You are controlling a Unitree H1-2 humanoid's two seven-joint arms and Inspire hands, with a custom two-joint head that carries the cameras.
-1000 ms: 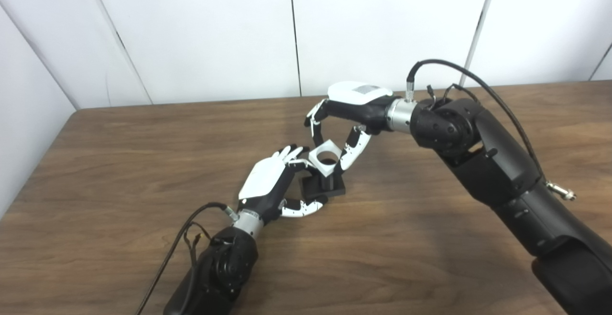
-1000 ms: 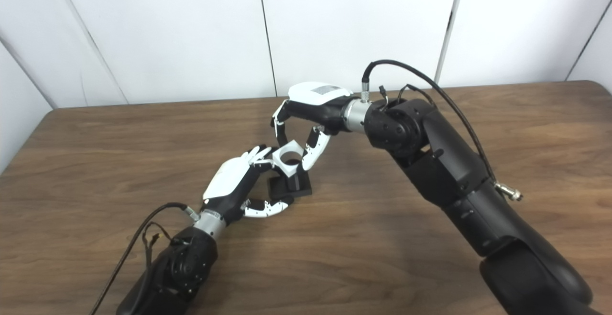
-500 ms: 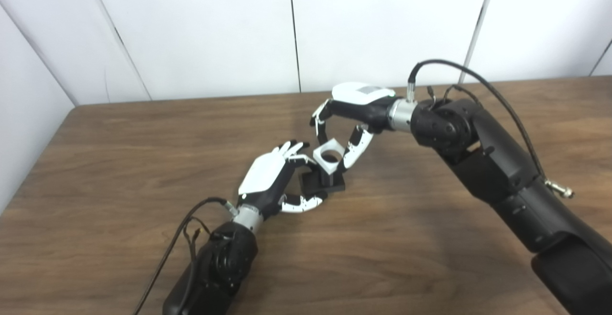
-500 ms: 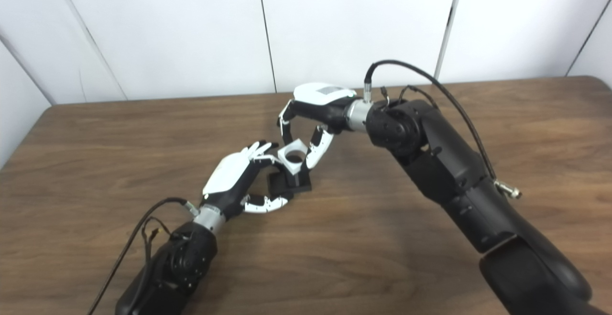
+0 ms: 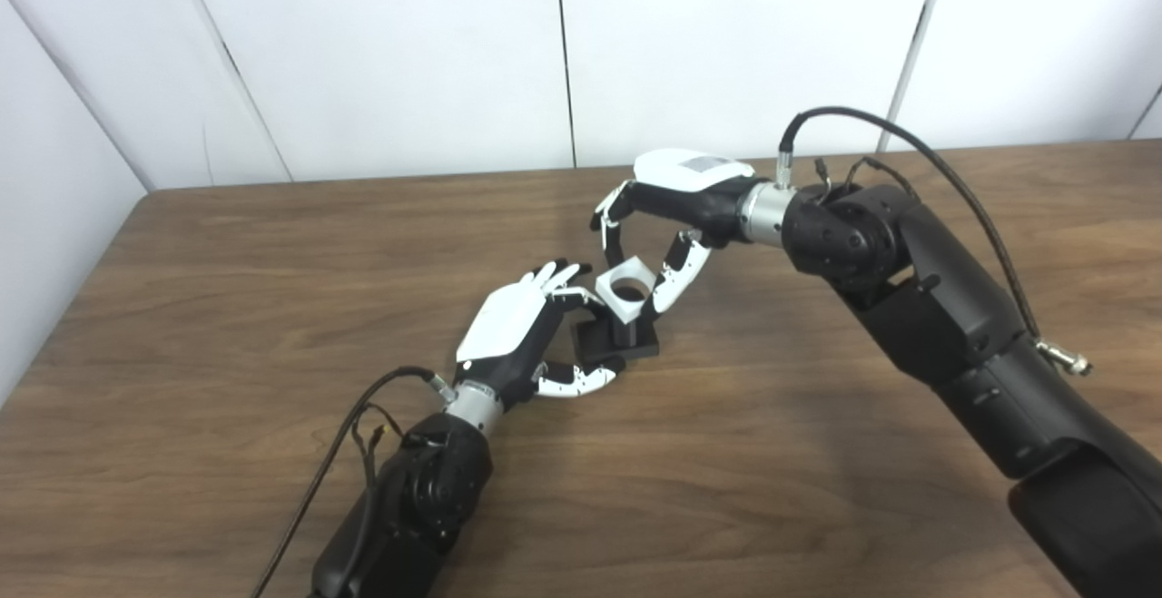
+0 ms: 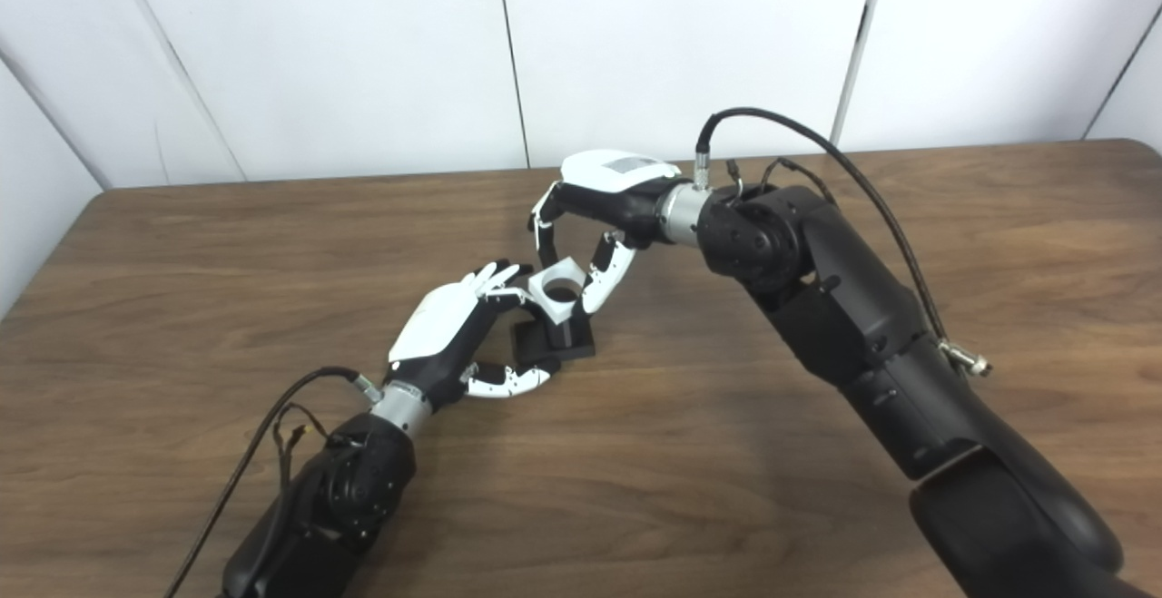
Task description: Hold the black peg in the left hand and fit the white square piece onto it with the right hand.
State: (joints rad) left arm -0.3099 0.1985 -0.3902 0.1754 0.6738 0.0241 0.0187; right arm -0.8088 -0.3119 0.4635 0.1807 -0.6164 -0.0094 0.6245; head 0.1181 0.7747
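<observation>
In the left eye view, the left hand [image 5: 513, 326] lies low on the wooden table [image 5: 227, 308], its fingers curled round the near side of the black peg [image 5: 619, 344] and its thumb at the near edge of the peg's square base, so it steadies the peg rather than lifting it. Just beyond its fingertips, the right hand [image 5: 667, 217] pinches the white square piece [image 5: 625, 288] between thumb and fingers, and the piece sits at the top of the peg's post — tilted a little, its round hole facing up. In the right eye view, the same white square piece shows dark post below it and a gap down to the base, so I judge it started on the post but not yet seated. To finish well, the right hand should level the piece so the hole runs true with the post, then press straight down toward the base — no sideways shove, which could tip the base. The left hand should hold firm and keep its fingertips clear of the descending piece.
</observation>
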